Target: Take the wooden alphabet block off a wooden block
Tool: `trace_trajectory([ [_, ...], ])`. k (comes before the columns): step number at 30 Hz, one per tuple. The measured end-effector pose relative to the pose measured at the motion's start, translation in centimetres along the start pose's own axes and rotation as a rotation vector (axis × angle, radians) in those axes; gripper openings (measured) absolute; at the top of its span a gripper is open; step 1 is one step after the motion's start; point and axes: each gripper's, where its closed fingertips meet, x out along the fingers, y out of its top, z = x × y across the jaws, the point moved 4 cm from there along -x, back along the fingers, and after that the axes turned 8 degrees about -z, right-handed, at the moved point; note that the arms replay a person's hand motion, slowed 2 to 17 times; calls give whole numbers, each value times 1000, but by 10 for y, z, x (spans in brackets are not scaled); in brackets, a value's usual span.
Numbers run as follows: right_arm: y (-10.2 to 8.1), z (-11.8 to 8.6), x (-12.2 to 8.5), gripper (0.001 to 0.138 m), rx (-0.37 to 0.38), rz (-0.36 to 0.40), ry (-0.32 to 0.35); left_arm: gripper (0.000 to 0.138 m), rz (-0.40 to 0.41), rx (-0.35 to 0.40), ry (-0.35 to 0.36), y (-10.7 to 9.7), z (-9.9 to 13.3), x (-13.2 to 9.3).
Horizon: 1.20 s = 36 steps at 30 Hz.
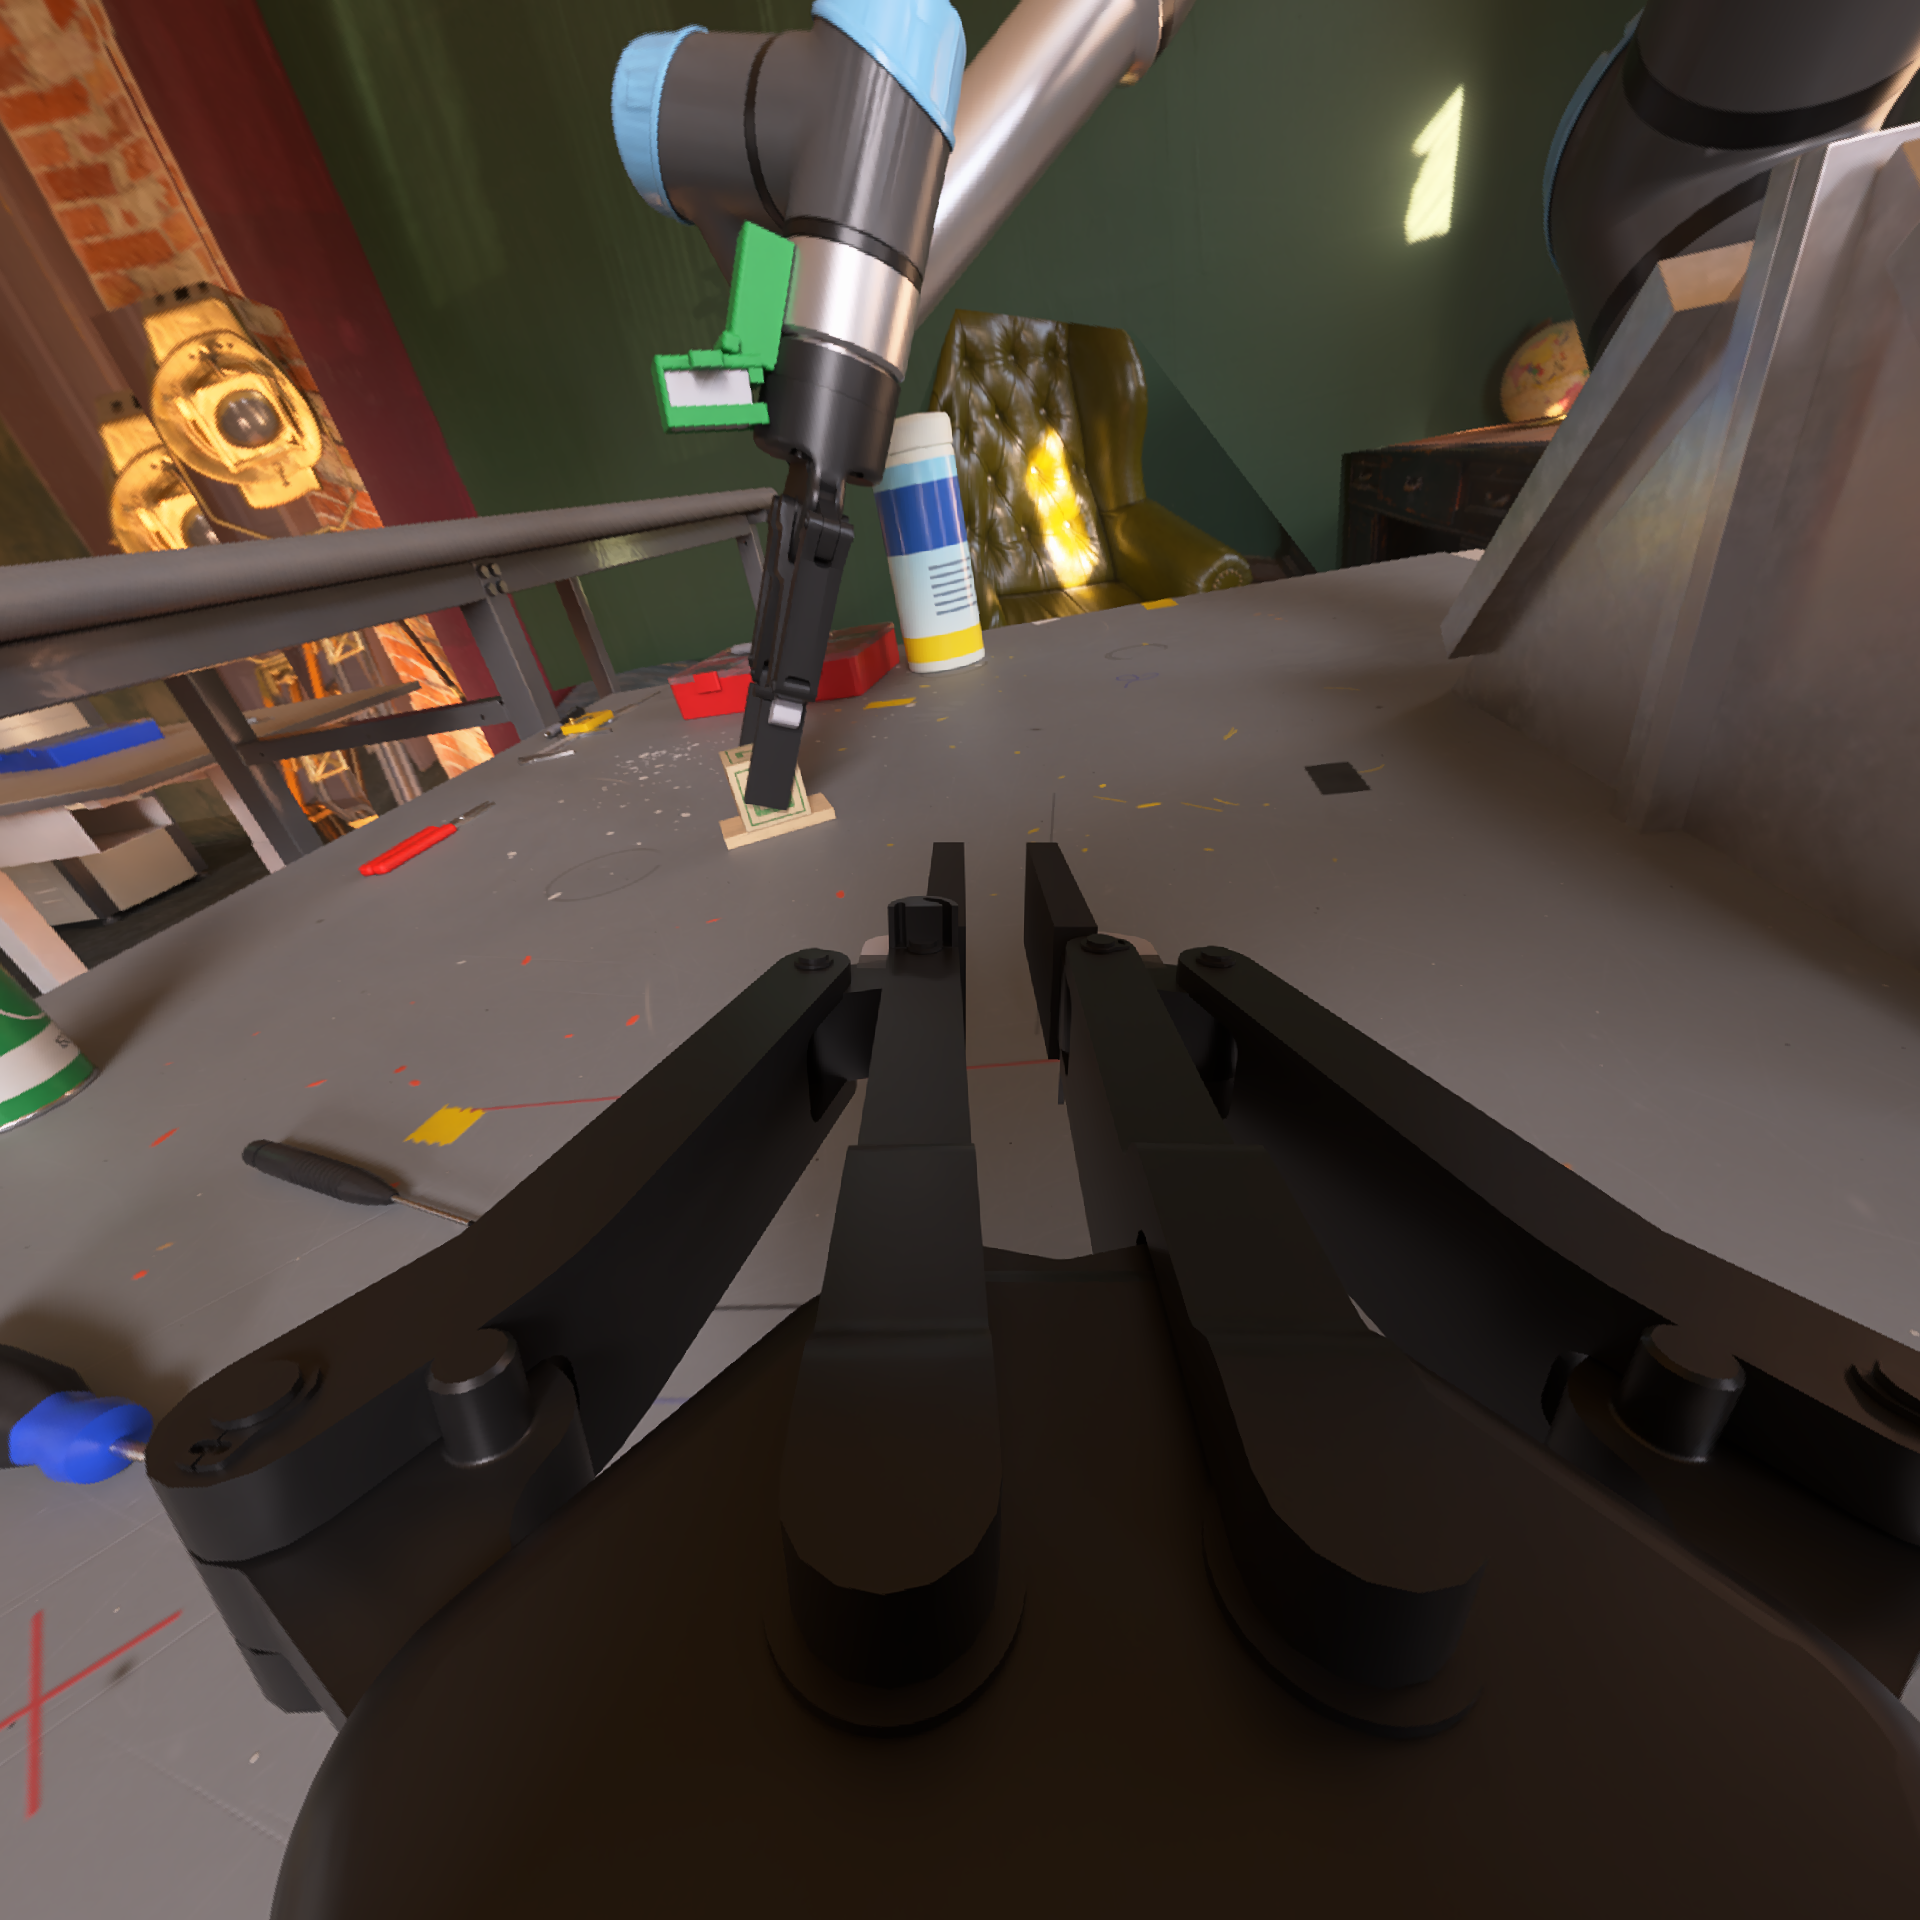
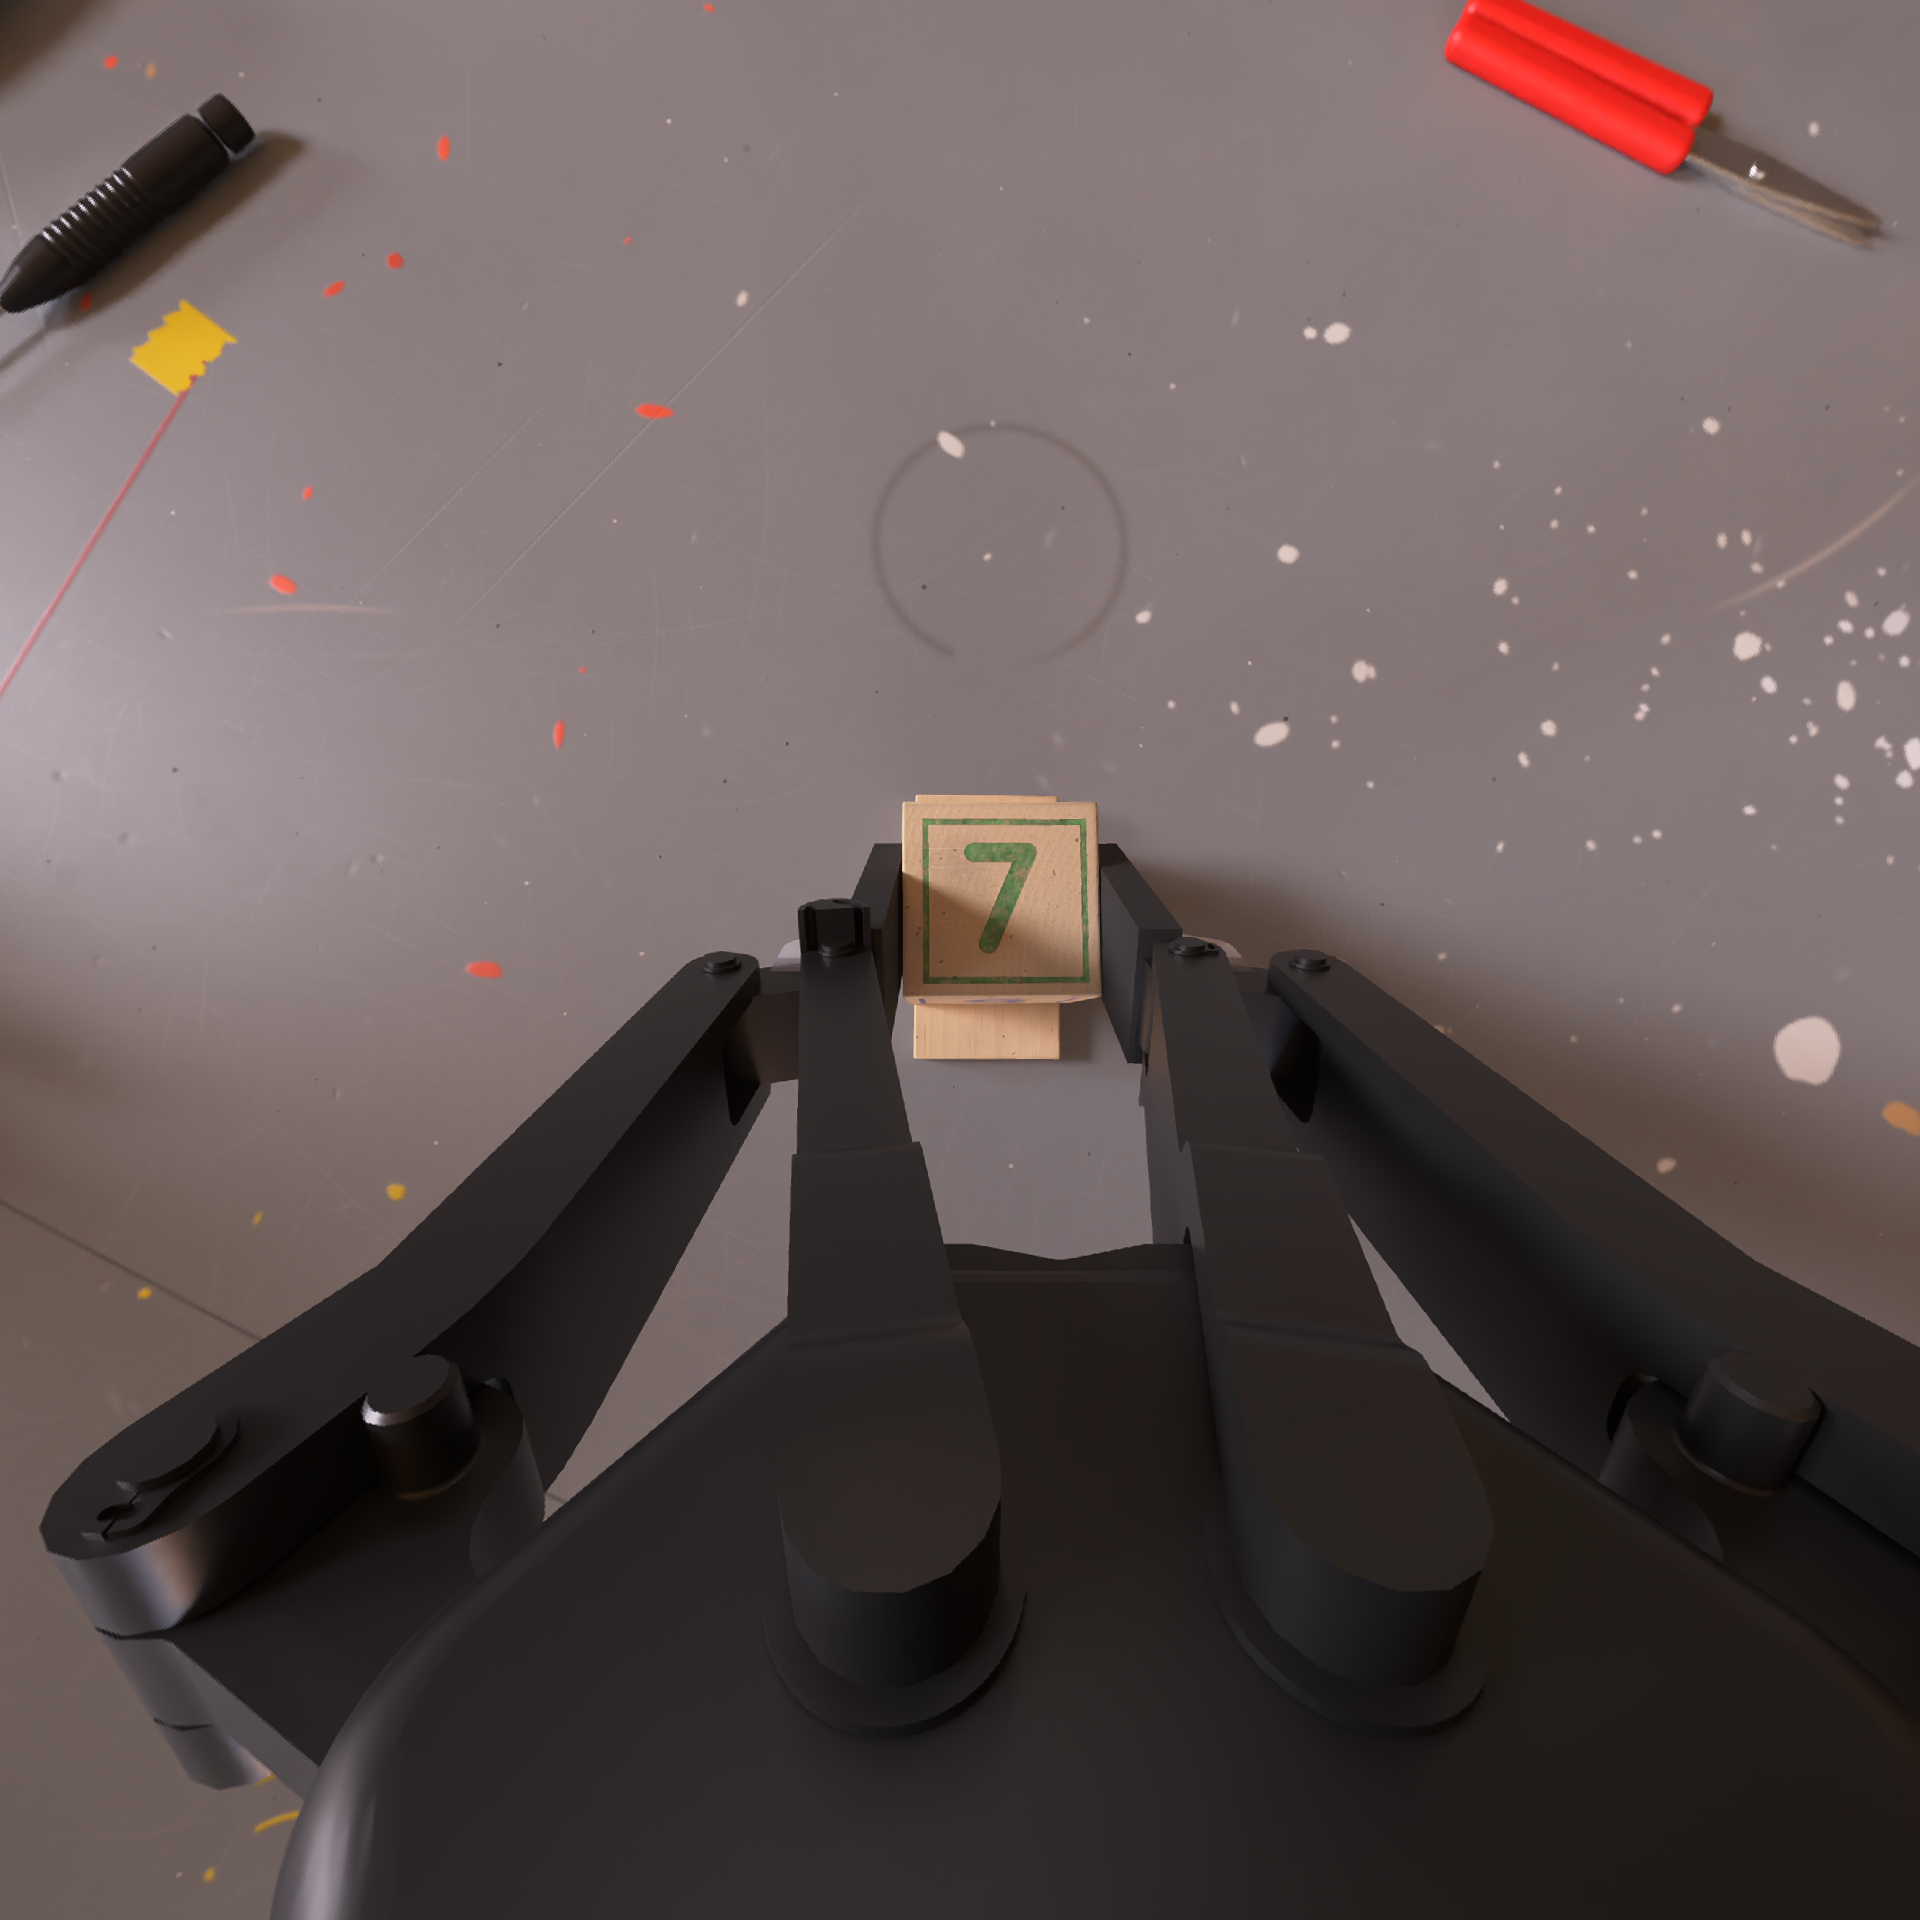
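Two black fingers (image 2: 878, 914) of the right gripper (image 2: 1000, 914) are closed against the green-printed wooden alphabet cube (image 2: 1000, 899), which is seated on the flat pale wooden block (image 2: 985, 1031) on the grey counter (image 2: 623, 727); lifting remains. The left gripper (image 1: 994, 873), fingers narrowly parted, is kept empty.

A pale wooden alphabet cube with a green-framed green figure on its top face (image 2: 1004, 900) is sitting upright on a flat, pale, plain wooden slab (image 2: 985, 1033), which is lying on the grey tabletop and showing beyond the cube's near and far edges.
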Motion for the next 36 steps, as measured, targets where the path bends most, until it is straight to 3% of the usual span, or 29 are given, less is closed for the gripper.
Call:
trace_trajectory([
  [7,1,-9,-10,46,-50,56,10,21,-58,1,-43,-6,4,5],
  [15,-8,-40,-37,46,-143,106,73,29,-162,5,-86,-16,6,7],
  [25,-49,-76,-49,46,-274,17,86,34,-273,13,-124,-26,4,4],
  [36,-89,-93,-35,46,-307,-82,117,38,-371,-5,-192,-38,4,8],
])
